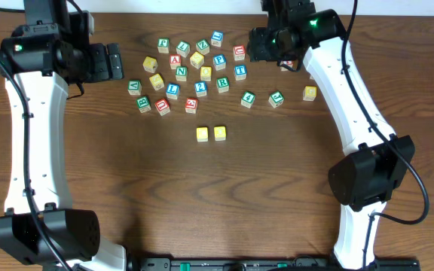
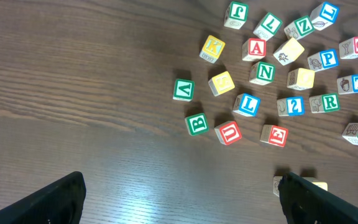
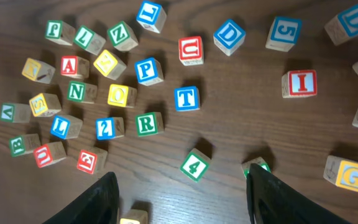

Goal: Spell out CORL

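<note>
Two yellow-topped cubes [image 1: 202,134] [image 1: 220,133] sit side by side on the brown table, below the scattered cluster. The green R cube [image 1: 223,83] [image 3: 146,123] [image 2: 330,102] and the blue L cube [image 1: 172,89] [image 3: 61,126] [image 2: 248,104] lie inside the cluster. My left gripper [image 1: 117,62] [image 2: 179,202] hovers left of the cluster, open and empty. My right gripper [image 1: 261,47] [image 3: 182,205] hangs over the cluster's right side, partly open, with nothing held between its fingers. One yellow cube [image 3: 133,218] peeks in at the right wrist view's bottom edge.
Several other letter cubes crowd the cluster, among them a red A [image 1: 175,61], a green N [image 1: 181,73], a blue T [image 1: 240,72] and a green 4 [image 1: 248,98]. A yellow G cube [image 1: 310,92] lies apart at the right. The table's back edge [image 1: 202,6] is close behind.
</note>
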Action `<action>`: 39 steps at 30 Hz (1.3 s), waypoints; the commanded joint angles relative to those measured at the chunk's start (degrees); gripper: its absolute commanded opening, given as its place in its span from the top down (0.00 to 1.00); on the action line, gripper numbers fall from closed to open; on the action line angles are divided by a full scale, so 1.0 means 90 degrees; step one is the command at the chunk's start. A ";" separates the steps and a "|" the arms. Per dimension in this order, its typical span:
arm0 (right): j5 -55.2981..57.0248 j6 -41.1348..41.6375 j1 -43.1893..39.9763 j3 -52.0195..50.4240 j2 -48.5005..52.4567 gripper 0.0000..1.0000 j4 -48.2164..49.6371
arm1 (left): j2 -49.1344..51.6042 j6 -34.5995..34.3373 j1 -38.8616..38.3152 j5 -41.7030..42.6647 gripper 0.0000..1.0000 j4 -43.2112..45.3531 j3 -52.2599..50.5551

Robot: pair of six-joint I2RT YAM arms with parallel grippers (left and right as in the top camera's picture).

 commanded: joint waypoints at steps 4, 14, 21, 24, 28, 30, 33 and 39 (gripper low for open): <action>0.0075 0.0228 -0.0233 -0.0024 0.0066 0.39 -0.0107 | 0.0012 0.0041 -0.0017 0.0034 0.03 -0.0010 0.0163; 0.0073 0.0335 -0.0296 -0.0024 0.0066 0.39 -0.0168 | 0.0012 0.0041 -0.0017 0.0034 0.02 -0.0010 0.0163; 0.0019 0.0376 -0.0296 -0.0024 0.0066 0.39 -0.0180 | 0.0012 0.0041 -0.0017 0.0034 0.02 -0.0010 0.0163; -0.0002 0.0379 -0.0255 -0.0024 0.0066 0.39 -0.0172 | 0.0012 0.0041 -0.0017 0.0034 0.02 -0.0010 0.0163; 0.0000 0.0374 -0.0172 -0.0024 0.0066 0.39 -0.0175 | 0.0012 0.0041 -0.0017 0.0034 0.03 -0.0010 0.0163; 0.0000 0.0372 -0.0165 -0.0024 0.0066 0.39 -0.0192 | 0.0012 0.0041 -0.0017 0.0034 0.02 -0.0010 0.0163; 0.0000 0.0364 -0.0134 -0.0024 0.0066 0.39 -0.0194 | 0.0012 0.0041 -0.0017 0.0034 0.02 -0.0010 0.0163; 0.0005 0.0262 -0.0092 -0.0024 0.0066 0.39 -0.0250 | 0.0012 0.0041 -0.0017 0.0034 0.02 -0.0010 0.0163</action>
